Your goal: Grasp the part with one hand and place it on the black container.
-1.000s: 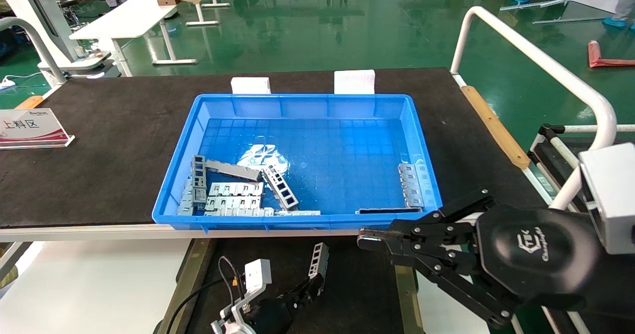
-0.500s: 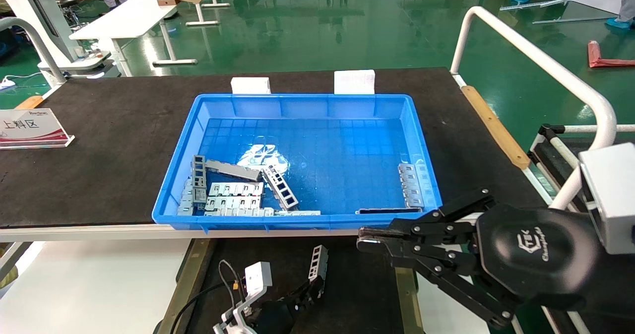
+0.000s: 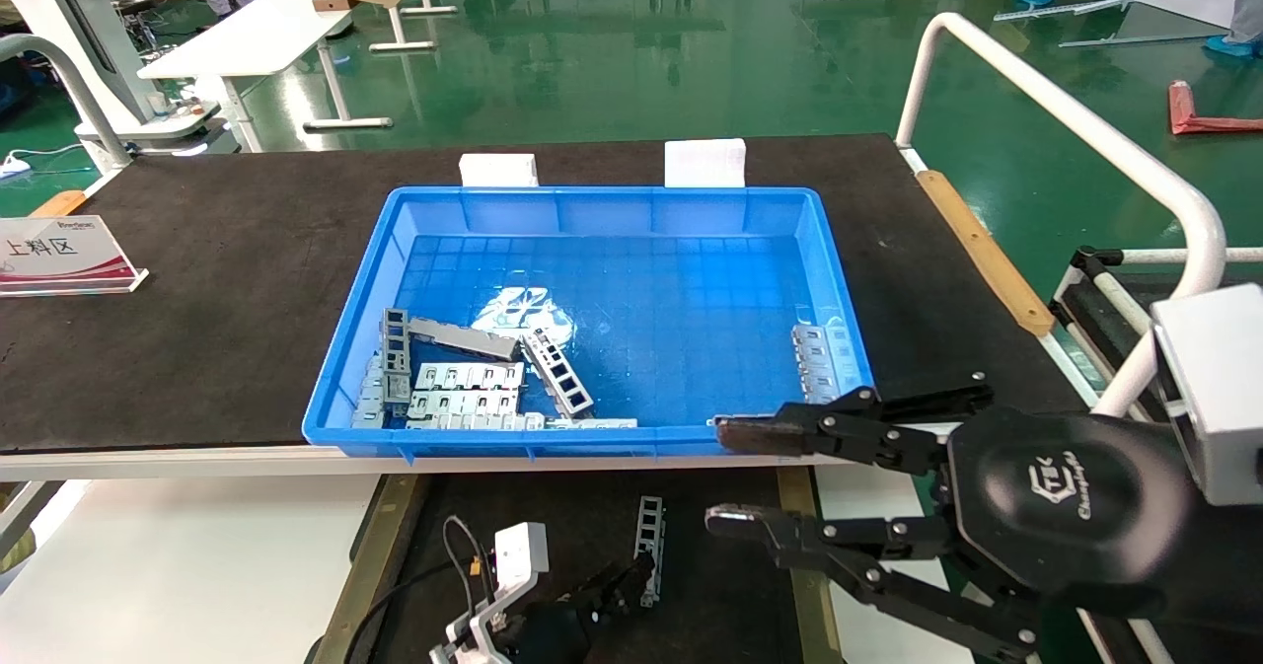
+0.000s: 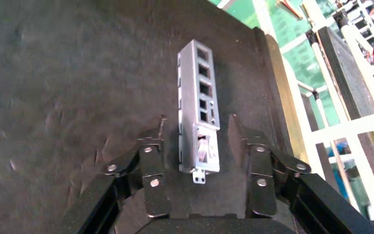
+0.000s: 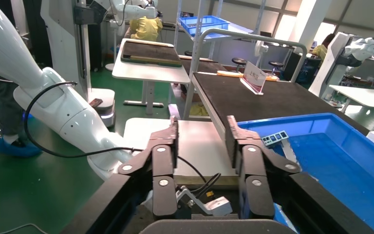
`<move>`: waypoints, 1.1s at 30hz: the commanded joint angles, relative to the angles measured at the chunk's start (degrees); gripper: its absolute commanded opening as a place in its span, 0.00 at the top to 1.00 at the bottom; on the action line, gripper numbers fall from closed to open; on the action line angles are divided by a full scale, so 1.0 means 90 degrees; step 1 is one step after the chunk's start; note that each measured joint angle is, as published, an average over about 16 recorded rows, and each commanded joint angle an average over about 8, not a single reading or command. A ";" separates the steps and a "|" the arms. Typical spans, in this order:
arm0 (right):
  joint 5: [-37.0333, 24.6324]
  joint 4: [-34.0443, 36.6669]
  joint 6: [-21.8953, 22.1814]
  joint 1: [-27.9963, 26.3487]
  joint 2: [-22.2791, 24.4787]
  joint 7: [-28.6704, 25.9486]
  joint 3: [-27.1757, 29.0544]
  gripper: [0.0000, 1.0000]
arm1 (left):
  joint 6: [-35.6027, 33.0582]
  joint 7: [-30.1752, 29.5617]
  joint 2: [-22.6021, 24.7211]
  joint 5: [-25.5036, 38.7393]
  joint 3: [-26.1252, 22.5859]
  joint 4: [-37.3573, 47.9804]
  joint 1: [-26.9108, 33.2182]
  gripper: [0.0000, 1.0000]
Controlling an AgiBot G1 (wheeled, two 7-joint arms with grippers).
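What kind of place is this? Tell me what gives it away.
Probably a factory floor or robot workshop: a glossy green painted floor, a blue plastic grid-bottomed bin of ladder-like silver metal bars, and white worktables.

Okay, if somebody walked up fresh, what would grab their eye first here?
Probably the big blue bin in the middle of the table, with a heap of metal parts in its near-left corner. Next, the large black right gripper hanging open at the bin's near-right corner. Below the table edge, one part lies on the black container between the open jaws of the left gripper.
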State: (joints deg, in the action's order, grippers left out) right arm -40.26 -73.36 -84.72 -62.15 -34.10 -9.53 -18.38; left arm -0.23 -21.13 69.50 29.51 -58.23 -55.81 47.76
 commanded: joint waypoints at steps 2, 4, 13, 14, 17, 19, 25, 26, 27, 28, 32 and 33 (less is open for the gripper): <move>0.0000 0.0000 0.0000 0.0000 0.0000 0.0000 -0.0001 0.00 | -0.0100 0.0092 -0.0085 0.0092 -0.0010 -0.0060 0.0021 0.00; 0.0001 0.0000 0.0000 0.0000 0.0000 0.0001 -0.0001 0.00 | -0.0251 0.0197 -0.0205 0.0194 -0.0028 -0.0160 0.0030 0.00; 0.0002 0.0000 0.0001 -0.0001 0.0001 0.0001 -0.0003 0.00 | -0.1154 0.0701 -0.0858 0.0660 -0.0183 -0.0637 0.0090 0.00; 0.0002 0.0000 0.0001 -0.0001 0.0001 0.0002 -0.0003 0.00 | -0.1253 0.0755 -0.0933 0.0705 -0.0198 -0.0683 0.0097 0.00; 0.0003 0.0000 0.0002 -0.0001 0.0001 0.0002 -0.0004 0.00 | -0.1523 0.0907 -0.1151 0.0819 -0.0221 -0.0827 0.0100 0.00; 0.0003 0.0000 0.0002 -0.0001 0.0002 0.0002 -0.0004 0.00 | -0.1681 0.1013 -0.1292 0.0885 -0.0219 -0.0940 0.0087 0.00; 0.0004 0.0000 0.0002 -0.0001 0.0002 0.0003 -0.0005 0.00 | -0.2151 0.1238 -0.1750 0.0965 -0.0142 -0.1312 0.0051 0.00; 0.0004 0.0000 0.0002 -0.0001 0.0002 0.0003 -0.0006 0.00 | -0.2241 0.1254 -0.1837 0.0962 -0.0127 -0.1364 0.0056 0.00; 0.0004 0.0000 0.0002 -0.0001 0.0002 0.0003 -0.0006 0.00 | -0.2333 0.1264 -0.1926 0.0955 -0.0111 -0.1411 0.0063 0.00; 0.0004 0.0000 0.0002 -0.0001 0.0002 0.0003 -0.0006 0.00 | -0.2421 0.1274 -0.2012 0.0950 -0.0097 -0.1451 0.0073 0.00; 0.0005 0.0000 0.0003 -0.0002 0.0003 0.0003 -0.0007 0.00 | -0.2791 0.1370 -0.2371 0.0984 -0.0057 -0.1609 0.0135 0.00; 0.0005 0.0000 0.0003 -0.0002 0.0003 0.0003 -0.0007 0.00 | -0.2878 0.1406 -0.2459 0.1001 -0.0047 -0.1649 0.0151 0.00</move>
State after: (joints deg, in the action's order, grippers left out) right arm -40.22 -73.36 -84.69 -62.16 -34.08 -9.50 -18.44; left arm -25.84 -8.37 47.53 38.56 -58.63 -70.69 49.04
